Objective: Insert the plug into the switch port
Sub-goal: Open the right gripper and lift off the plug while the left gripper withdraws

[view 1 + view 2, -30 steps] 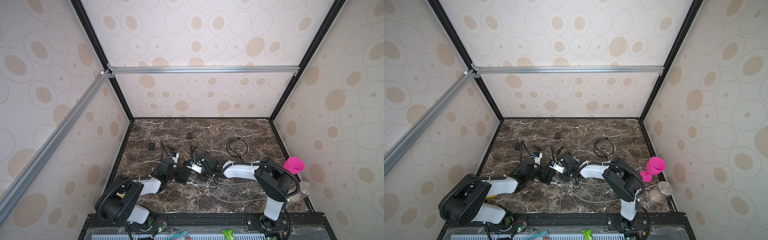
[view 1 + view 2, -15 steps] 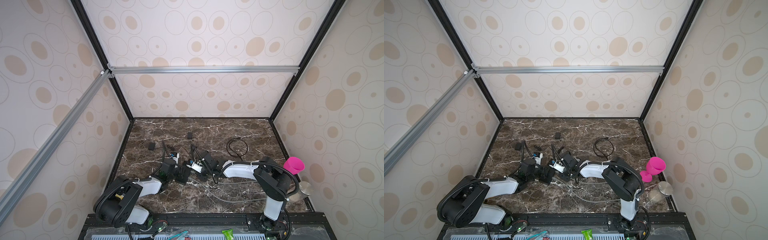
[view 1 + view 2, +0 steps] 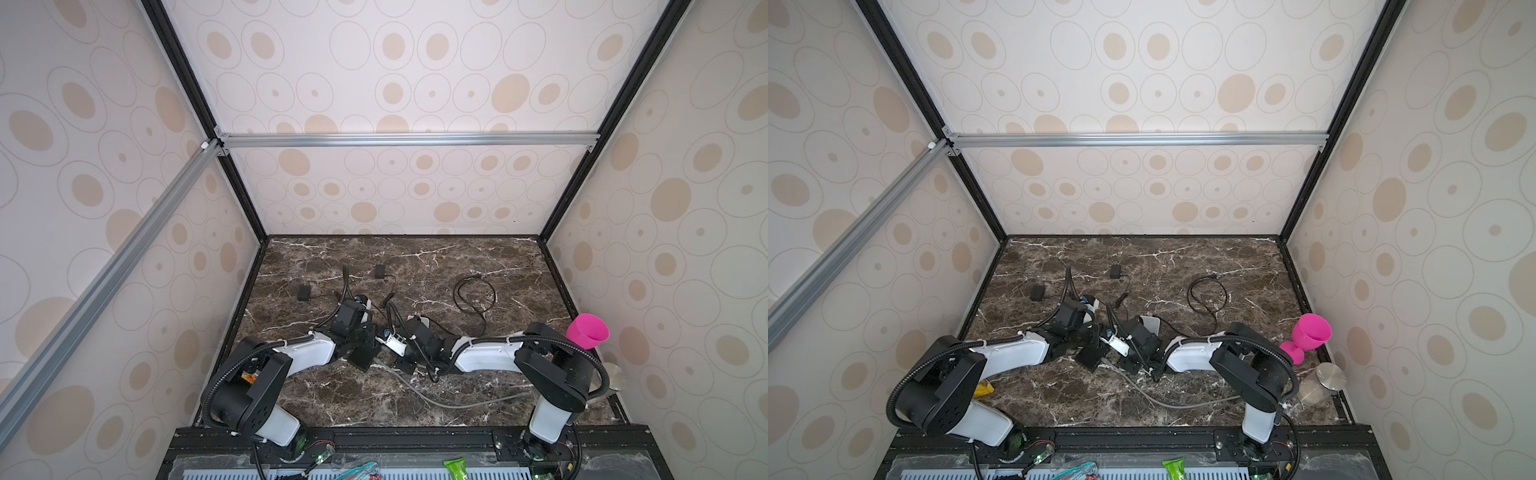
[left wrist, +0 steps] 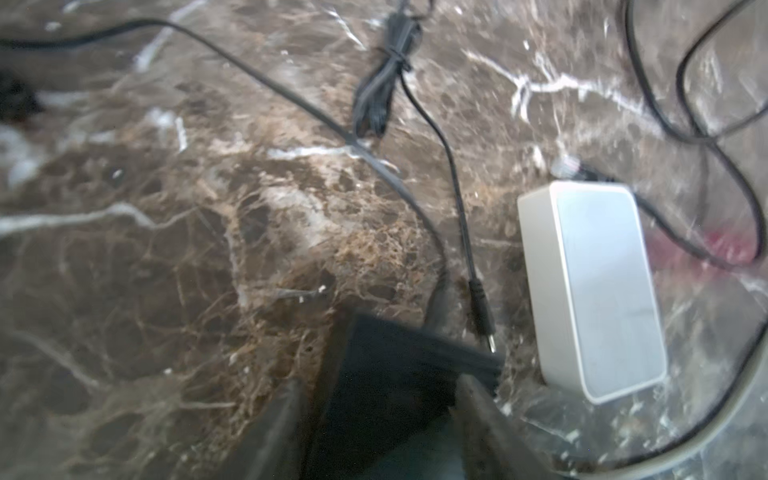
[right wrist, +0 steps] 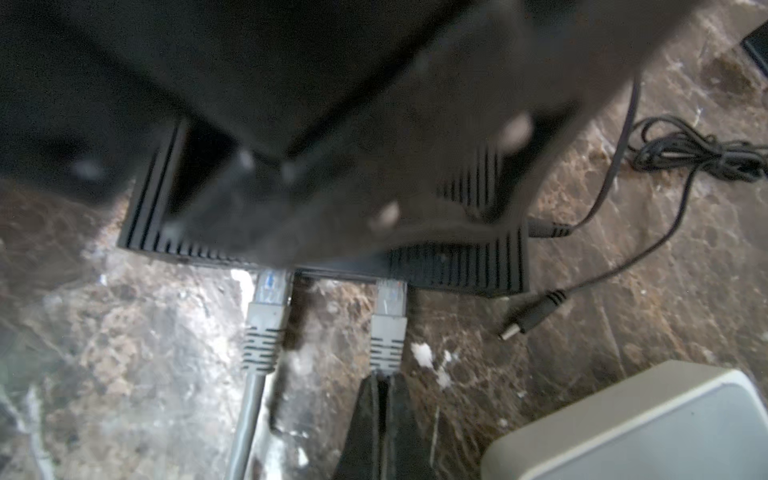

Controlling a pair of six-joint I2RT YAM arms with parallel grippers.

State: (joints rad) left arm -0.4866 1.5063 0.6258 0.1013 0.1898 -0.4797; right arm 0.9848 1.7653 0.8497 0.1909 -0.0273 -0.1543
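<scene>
Okay, in both top views the black switch (image 3: pixel 362 358) sits on the marble table (image 3: pixel 457 257) between the two wrists, with a grey cable (image 3: pixel 436 404) trailing off toward the right arm's base. It is too small there to read either grip. Left wrist: the left gripper (image 4: pixel 380 380) has its fingers spread wide with a corner of the switch between them, contact unclear, so the switch may be unbraced. A loose barrel plug (image 4: pixel 482 316) lies at that corner beside the white box (image 4: pixel 594 286) and could get dragged. Right wrist: the right gripper (image 5: pixel 382 395) is pinched tight on the tail of the grey plug (image 5: pixel 388 307), whose clear tip is at the switch's port edge beside a second grey plug (image 5: pixel 269 299). Depth: cannot tell. Risk: an unbraced push slides the switch instead of seating the plug, and holding so far back lets the plug tilt or the boot buckle, so no latch.
</scene>
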